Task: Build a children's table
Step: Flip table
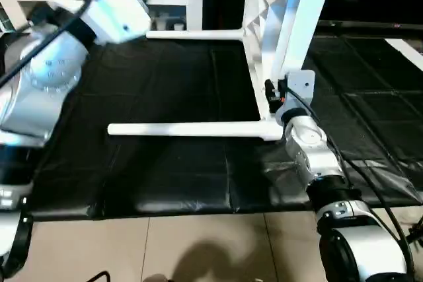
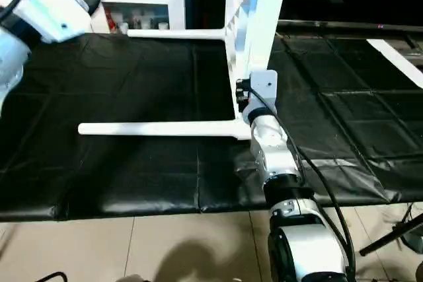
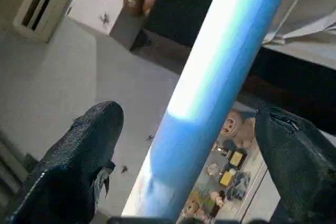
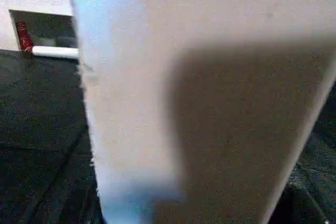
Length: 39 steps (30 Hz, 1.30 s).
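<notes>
Left jaws spread round a leg; right grip unclear.
The left gripper [image 3: 184,156] straddles an upper leg [image 3: 210,93] of the children's table [image 1: 284,37], tipped on the black mat's [image 1: 165,84] far right; centre before closing.

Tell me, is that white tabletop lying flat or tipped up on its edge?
Tipped up on edge. The tabletop rises steeply from the black mat, ribbed underside showing, and its legs stick out sideways, level over the mat.
</notes>
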Tool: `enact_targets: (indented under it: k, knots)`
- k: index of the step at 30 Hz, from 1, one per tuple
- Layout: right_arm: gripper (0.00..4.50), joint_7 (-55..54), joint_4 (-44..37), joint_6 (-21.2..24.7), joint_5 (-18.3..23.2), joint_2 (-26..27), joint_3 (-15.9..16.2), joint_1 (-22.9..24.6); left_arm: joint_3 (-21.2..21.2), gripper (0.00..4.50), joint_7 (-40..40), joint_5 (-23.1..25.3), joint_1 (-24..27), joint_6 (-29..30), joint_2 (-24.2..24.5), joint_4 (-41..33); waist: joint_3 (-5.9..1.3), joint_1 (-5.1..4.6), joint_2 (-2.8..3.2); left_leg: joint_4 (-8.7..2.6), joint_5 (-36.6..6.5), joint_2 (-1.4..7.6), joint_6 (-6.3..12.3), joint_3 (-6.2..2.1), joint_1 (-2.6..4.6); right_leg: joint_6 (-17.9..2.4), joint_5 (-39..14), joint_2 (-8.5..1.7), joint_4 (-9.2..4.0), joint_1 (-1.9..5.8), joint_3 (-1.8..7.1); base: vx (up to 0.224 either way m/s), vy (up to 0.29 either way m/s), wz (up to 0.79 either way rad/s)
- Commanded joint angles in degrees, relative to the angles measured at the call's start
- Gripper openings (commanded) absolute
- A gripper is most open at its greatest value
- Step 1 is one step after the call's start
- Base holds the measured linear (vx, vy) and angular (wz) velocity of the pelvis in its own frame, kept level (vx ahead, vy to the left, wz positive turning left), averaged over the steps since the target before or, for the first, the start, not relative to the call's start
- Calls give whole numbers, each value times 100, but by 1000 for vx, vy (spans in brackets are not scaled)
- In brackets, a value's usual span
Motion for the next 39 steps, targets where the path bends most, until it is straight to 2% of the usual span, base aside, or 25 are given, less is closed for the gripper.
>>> enact_targets:
  k: [1,11,14,16,18,19,22,27,31,32,34,35,37,39]
  knots:
    - [191,16,-184,-142,-113,-31,95,-124,73,413,115,26,-140,48,-86,91,-474,15,153,-373,-1161,153,-350,-81,52,-1107,-516,-383,-361,318,323,0,0,0]
    - [191,17,-222,-225,-142,6,119,-144,33,325,276,155,-328,-147,-253,517,-475,23,155,-374,-1165,156,-311,-89,50,-1092,-547,-392,-368,324,324,0,0,0]
    - [191,17,-247,-262,-175,-2,166,-144,61,316,361,221,-362,-133,-244,626,-477,25,156,-373,-1142,154,-299,-88,51,-1090,-540,-391,-366,321,323,0,0,0]
    - [191,22,-262,-275,-188,-14,180,-135,108,283,408,211,-386,-153,-251,677,-476,23,157,-374,-1141,157,-298,-89,50,-1099,-509,-387,-363,318,321,0,0,0]
    - [191,28,-276,-284,-194,-22,183,-125,118,282,400,206,-397,-166,-250,705,-475,22,149,-374,-1133,156,-288,-85,50,-1107,-503,-390,-367,319,324,0,0,0]
    - [191,47,-302,-305,-205,-33,192,-110,123,262,383,203,-400,-168,-254,733,-476,24,149,-373,-1121,155,-288,-86,48,-1109,-493,-392,-364,322,324,0,0,0]
    - [191,144,-371,-409,-241,-66,236,-77,140,239,386,227,-389,-107,-261,776,-475,23,144,-372,-1114,160,-272,-82,52,-1096,-508,-392,-368,313,327,0,0,0]
    - [191,226,-485,-501,-320,-158,303,-21,162,223,383,219,-420,-82,-240,833,-478,43,138,-363,-959,153,-236,-77,30,-1106,-414,-394,-353,325,328,0,0,0]
    - [191,574,-785,-735,-417,-401,446,16,344,212,263,-104,-437,9,-321,828,-519,58,124,-323,-559,140,-119,-67,4,-1147,126,-372,-293,341,327,0,0,0]
    - [191,780,-884,-878,-475,-555,525,-6,543,210,145,-478,-417,93,-477,816,-533,64,111,-309,-452,132,-97,-62,-4,-1179,262,-374,-271,348,328,0,0,0]
    - [191,1026,-957,-987,-462,-719,550,-60,786,206,53,-873,-362,222,-640,819,-534,80,92,-271,-243,99,88,-34,-54,-1275,584,-356,-250,354,322,0,0,0]
    - [191,1135,-994,-967,-379,-777,498,-99,890,206,25,-1023,-320,290,-691,828,-526,89,81,-268,-251,92,186,-26,-63,-1274,498,-363,-262,361,323,0,0,0]
    - [191,1479,-1181,-761,76,-882,228,-260,1035,206,-19,-1167,-143,358,-659,799,-519,103,98,-264,-349,100,289,-18,-63,-1234,191,-383,-287,356,325,0,0,0]
    - [191,1737,-1311,-716,155,-1067,211,-388,1178,206,-39,-1329,-7,425,-678,783,-504,107,119,-271,-422,115,288,-22,-62,-1177,-139,-374,-317,343,313,0,0,0]
